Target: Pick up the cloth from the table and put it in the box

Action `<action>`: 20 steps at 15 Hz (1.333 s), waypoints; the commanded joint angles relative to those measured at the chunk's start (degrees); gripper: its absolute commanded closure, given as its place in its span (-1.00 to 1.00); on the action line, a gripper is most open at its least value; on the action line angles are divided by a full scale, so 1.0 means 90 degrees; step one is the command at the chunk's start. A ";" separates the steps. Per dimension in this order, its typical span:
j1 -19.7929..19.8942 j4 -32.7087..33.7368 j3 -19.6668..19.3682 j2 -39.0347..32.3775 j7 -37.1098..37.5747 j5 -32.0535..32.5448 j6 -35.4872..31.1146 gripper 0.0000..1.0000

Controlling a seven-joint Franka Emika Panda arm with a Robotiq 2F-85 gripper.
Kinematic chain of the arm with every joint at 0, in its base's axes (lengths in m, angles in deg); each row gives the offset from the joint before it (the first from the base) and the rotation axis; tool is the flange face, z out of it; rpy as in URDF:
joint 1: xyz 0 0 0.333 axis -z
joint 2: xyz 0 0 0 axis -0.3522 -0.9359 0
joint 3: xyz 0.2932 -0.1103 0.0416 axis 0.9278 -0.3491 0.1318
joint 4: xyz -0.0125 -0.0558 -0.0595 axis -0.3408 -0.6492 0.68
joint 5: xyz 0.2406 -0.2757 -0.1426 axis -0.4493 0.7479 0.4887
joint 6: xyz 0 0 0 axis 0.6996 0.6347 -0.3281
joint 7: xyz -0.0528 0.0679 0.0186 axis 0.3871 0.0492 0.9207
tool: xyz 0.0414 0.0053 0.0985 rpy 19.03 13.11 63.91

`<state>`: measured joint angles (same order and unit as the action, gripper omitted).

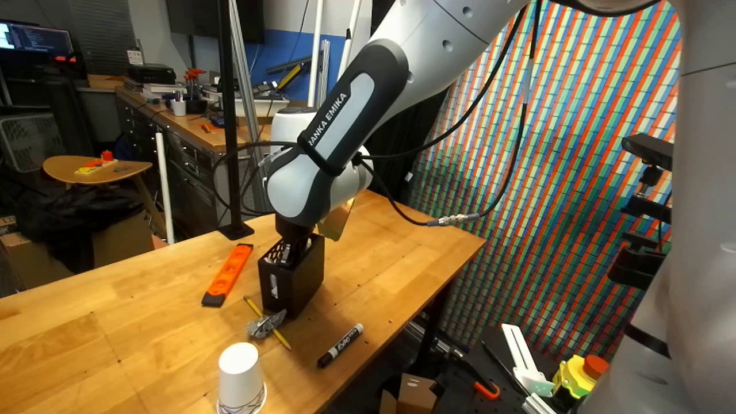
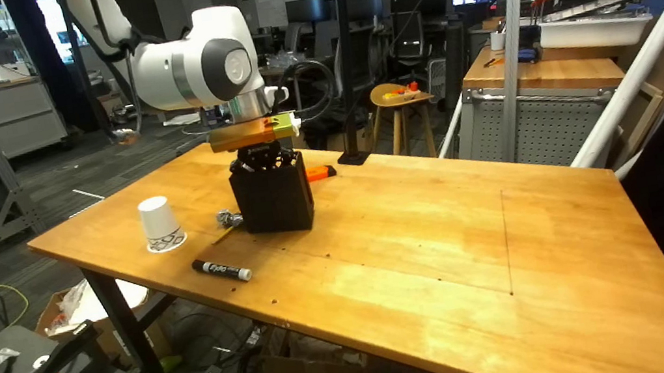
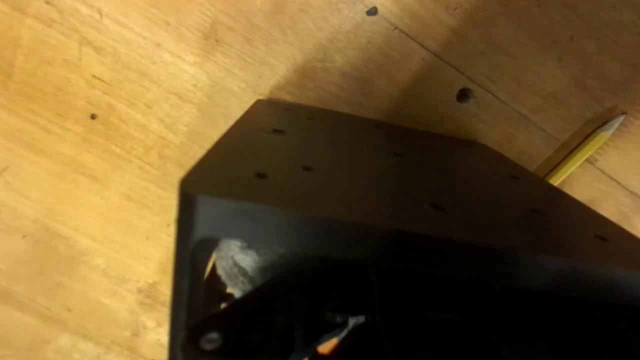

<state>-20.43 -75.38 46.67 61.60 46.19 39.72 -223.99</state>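
Observation:
The box is a tall black open-topped container (image 1: 294, 287) standing on the wooden table; it also shows in an exterior view (image 2: 273, 200) and in the wrist view (image 3: 350, 170). My gripper (image 2: 264, 157) points down into the box's top, with its fingers inside. The box walls and shadow hide the fingertips, so I cannot tell how far apart they are. A crumpled grey-white piece, seemingly the cloth (image 3: 237, 265), shows inside the box through a side slot. The same pale cloth shows through the slot in an exterior view (image 1: 273, 286).
Crumpled foil (image 1: 266, 325) lies over a yellow pencil (image 1: 282, 339) beside the box. An upside-down white paper cup (image 1: 238, 368) and a black marker (image 1: 340, 346) stand and lie nearby. An orange level (image 1: 229, 275) lies behind, near a black pole (image 1: 230, 144).

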 commanded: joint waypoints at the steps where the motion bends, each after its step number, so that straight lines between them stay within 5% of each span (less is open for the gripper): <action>1: 0.0152 -0.0007 0.0233 -0.0185 -0.0278 -0.0231 0.0172 0.87; 9: 0.0436 -0.0170 0.0346 0.0312 -0.0586 -0.0698 0.0487 0.86; 20: 0.0024 -0.0213 0.0175 0.1462 -0.0169 -0.0138 0.0959 0.87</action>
<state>-18.08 -76.06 48.37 72.18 42.71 37.01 -216.87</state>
